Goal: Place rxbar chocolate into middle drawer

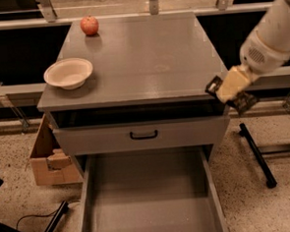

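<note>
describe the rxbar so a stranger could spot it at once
Start at the grey cabinet and go to its front right corner, where the gripper hangs. The rxbar chocolate is the flat black wrapper clamped in it, unlike the apple and bowl resting on top.
</note>
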Robot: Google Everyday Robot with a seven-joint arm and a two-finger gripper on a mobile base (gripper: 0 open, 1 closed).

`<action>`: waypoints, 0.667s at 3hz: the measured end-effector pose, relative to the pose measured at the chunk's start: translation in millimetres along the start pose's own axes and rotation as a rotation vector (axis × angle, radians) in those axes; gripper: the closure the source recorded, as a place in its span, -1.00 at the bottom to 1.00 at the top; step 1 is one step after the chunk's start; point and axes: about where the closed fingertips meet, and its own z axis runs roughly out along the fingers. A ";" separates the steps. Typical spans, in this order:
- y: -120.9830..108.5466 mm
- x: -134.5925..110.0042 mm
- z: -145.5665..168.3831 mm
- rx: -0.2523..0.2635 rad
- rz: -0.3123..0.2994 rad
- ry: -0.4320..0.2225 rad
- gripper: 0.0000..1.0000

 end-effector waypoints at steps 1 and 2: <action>6.0 50.2 53.5 -0.049 -0.005 -0.020 1.00; 6.7 82.1 100.3 -0.103 0.009 -0.076 1.00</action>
